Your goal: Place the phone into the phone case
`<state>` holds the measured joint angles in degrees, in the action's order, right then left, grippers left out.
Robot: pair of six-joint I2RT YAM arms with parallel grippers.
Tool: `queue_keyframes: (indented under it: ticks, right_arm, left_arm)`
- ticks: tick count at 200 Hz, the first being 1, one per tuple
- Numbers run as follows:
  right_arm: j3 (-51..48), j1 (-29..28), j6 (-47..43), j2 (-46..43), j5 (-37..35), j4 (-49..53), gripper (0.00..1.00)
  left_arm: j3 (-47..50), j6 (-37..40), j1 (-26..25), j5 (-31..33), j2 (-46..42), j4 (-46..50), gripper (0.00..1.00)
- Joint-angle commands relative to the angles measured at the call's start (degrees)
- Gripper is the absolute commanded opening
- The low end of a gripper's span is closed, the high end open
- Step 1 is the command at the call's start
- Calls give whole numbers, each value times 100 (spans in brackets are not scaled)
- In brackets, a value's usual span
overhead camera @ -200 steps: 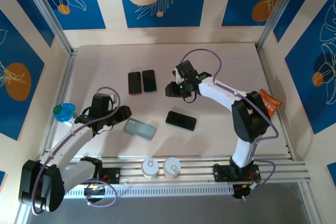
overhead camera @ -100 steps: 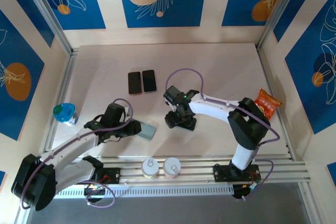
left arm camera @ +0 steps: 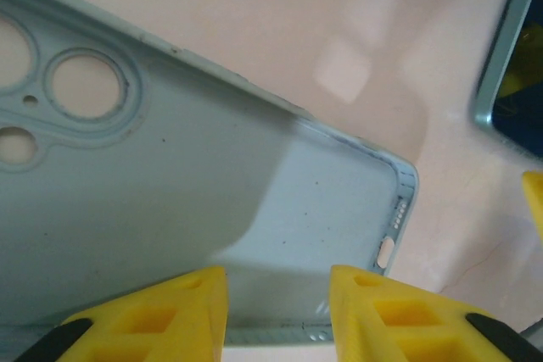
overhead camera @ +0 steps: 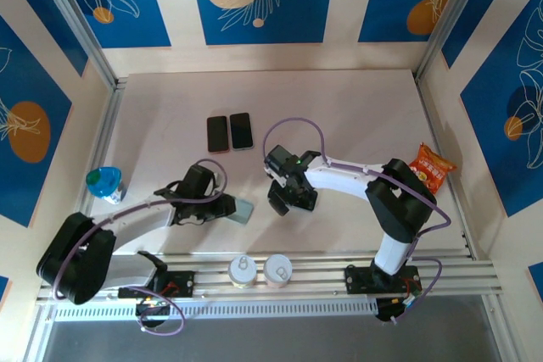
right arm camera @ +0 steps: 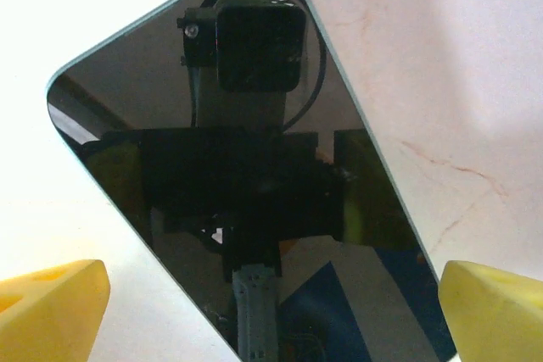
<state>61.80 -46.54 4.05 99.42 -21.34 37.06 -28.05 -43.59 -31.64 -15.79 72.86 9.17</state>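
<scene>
The pale blue-green phone case (left arm camera: 195, 175) lies open side up on the table, its camera cut-outs to the upper left in the left wrist view. My left gripper (left arm camera: 276, 315) hovers low over the case's near long rim. Its yellow fingertips (left arm camera: 170, 315) stand a little apart, and nothing is pinched between them. The phone (right arm camera: 246, 167) lies screen up, dark glass with a pale green edge. My right gripper (right arm camera: 271, 311) is open wide, one fingertip (right arm camera: 51, 311) on each side of the phone. From above, the left gripper (overhead camera: 222, 208) and right gripper (overhead camera: 287, 197) sit close together, with one end of the case (overhead camera: 244, 210) between them.
Two more phones (overhead camera: 218, 134) (overhead camera: 242, 130) lie side by side at the back. A blue-topped bottle (overhead camera: 103, 182) stands at the left edge and a snack bag (overhead camera: 433, 169) at the right. Two cans (overhead camera: 243, 270) (overhead camera: 277, 270) stand on the front rail.
My left gripper slid right onto the case and its jaws narrowed. My right arm came forward and down from the back over the phone and opened wide.
</scene>
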Motion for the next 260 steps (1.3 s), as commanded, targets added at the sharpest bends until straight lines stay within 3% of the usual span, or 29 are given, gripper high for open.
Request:
queue_keyframes:
  ticks: [1, 86, 142, 216, 260]
  right_arm:
    - [-55, 146, -275, -140, 462, -112, 99]
    - [218, 419, -420, 262, 729, -209, 99]
    - [122, 322, -564, 235, 825, -286, 99]
    - [446, 351, -414, 836, 354, -128, 100]
    - [900, 575, 120, 1049, 660, 57, 79]
  left_arm:
    - [-155, -95, -48, 102, 253, -294, 37]
    - [-683, 294, -9, 590, 694, -57, 36]
    - [-790, 395, 121, 769, 362, 193, 36]
    - [-1024, 366, 140, 814, -342, 624, 37]
    - [-1144, 376, 160, 928, -861, 919, 39]
